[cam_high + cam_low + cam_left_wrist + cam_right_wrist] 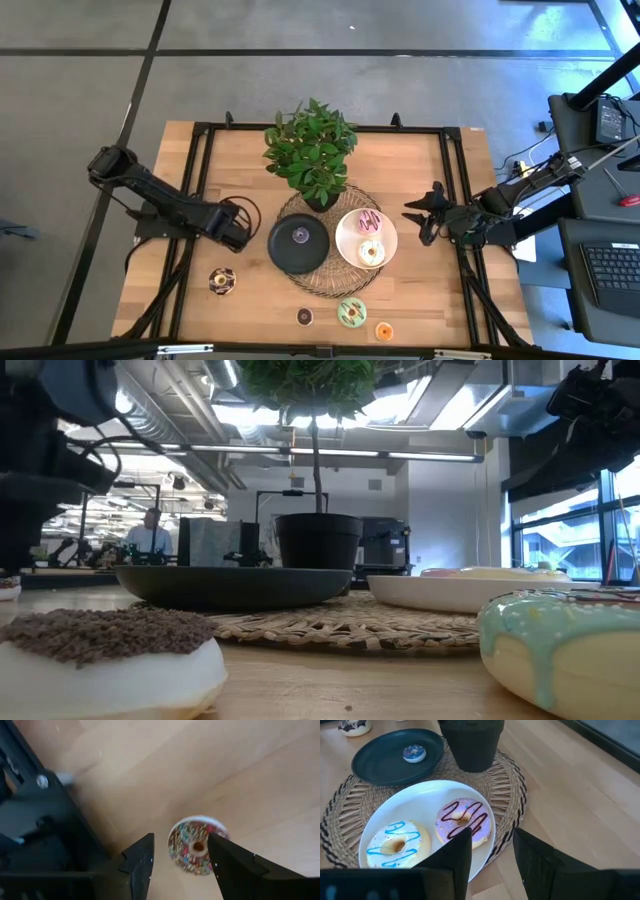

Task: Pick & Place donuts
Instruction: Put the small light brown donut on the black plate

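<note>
Wooden table (250,160) carries a woven mat (330,275) with a black plate (285,255) holding one small donut (301,235) and, at 3 o'clock of it, a white plate (345,232) holding two donuts (371,222). Four more donuts lie loose on the wood at 6 o'clock, among them a sprinkled donut (222,281). Left gripper (180,865) hovers spread over the sprinkled donut, and right gripper (492,852) hangs spread at 3 o'clock of the white plate.

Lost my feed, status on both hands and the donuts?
Left hand open, above sprinkled donut on table. Right hand open, idle beside white plate, two donuts on it. Nothing in the way.
</note>
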